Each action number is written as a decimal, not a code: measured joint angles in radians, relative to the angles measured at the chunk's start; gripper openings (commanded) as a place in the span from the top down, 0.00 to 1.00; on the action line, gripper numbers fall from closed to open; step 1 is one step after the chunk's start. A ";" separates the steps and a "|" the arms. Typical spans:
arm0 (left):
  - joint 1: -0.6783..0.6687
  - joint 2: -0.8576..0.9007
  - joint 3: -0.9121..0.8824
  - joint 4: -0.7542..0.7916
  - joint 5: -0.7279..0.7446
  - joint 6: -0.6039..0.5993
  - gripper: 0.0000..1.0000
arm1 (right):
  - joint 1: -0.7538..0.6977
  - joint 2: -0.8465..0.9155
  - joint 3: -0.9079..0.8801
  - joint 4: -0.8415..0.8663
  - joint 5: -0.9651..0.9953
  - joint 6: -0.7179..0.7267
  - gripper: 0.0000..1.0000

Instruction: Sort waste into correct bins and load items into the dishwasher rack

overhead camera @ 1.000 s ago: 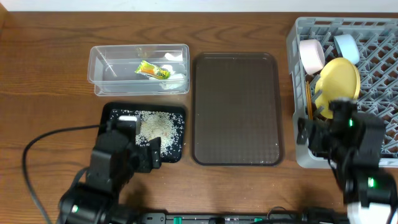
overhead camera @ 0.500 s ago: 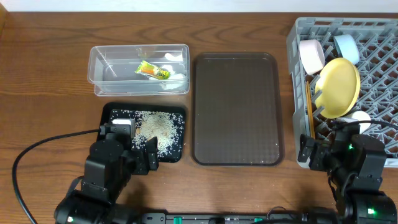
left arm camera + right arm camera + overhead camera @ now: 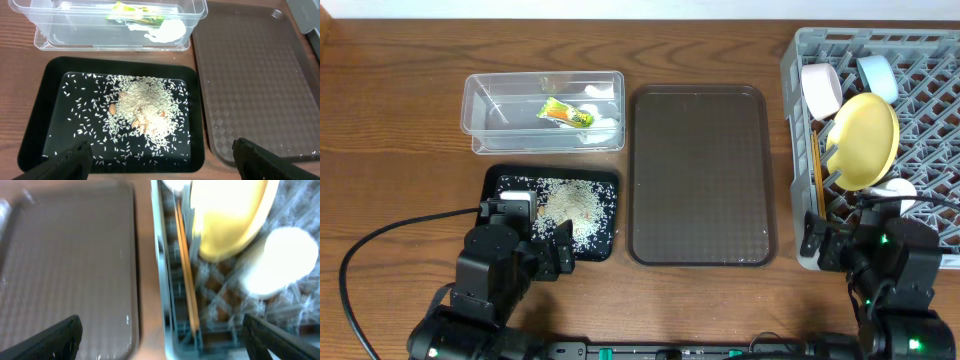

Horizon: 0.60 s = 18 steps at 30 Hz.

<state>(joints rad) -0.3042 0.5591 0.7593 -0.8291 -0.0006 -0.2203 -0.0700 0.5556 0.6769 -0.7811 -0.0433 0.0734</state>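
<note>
Everything named for sorting appears to be in place already, so we judge handling in case anything needs a nudge. The rice (image 3: pixel 145 107) is loose, light grain heaped in the middle of the black tray (image 3: pixel 35 125). It cannot be pinched, so we would move it only by taking the tray's stiff raised rim. The snack wrapper (image 3: pixel 134 18) is thin, slippery film and the white scraps (image 3: pixel 167 31) are soft and weightless. Both lie in the clear tub (image 3: pixel 485 120) beyond the tray, and a pinch on any crumpled fold would do. In the grey rack (image 3: pixel 930 60), the yellow plate (image 3: pixel 865 140) stands on edge. The pink-white bowl (image 3: pixel 820 88) and blue bowl (image 3: pixel 877 75) are behind it, and the white cup (image 3: pixel 277 262) sits just beside its lower rim. These look rigid, smooth and possibly breakable, and are best gripped across a rim. The chopsticks (image 3: pixel 186 270) are stiff, thin and apt to roll. They lie along the rack's left wall and are best taken mid-shaft. The left fingers (image 3: pixel 250 157) are spread wide and hold nothing, with the black tray below and ahead, between them, untouched. The right fingers (image 3: pixel 55 335) are equally wide and empty. They straddle the rack's near left corner and the edge of the brown serving tray (image 3: pixel 700 175), and the chopsticks and cup lie ahead, apart from either finger.
</note>
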 measured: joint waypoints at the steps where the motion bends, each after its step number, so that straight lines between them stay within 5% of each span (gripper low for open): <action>1: 0.000 0.000 0.000 0.000 0.000 0.000 0.08 | 0.010 -0.019 -0.017 0.043 0.000 -0.012 0.01; 12: -0.001 0.000 -0.003 0.000 -0.001 0.000 0.08 | 0.143 -0.406 -0.478 0.716 -0.001 -0.071 0.01; 18: -0.001 0.000 -0.003 0.000 -0.003 0.000 0.08 | 0.143 -0.521 -0.661 0.862 -0.001 -0.071 0.01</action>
<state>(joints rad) -0.3050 0.5591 0.7563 -0.8295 -0.0032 -0.2203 0.0731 0.0349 0.0162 0.0807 -0.0444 0.0029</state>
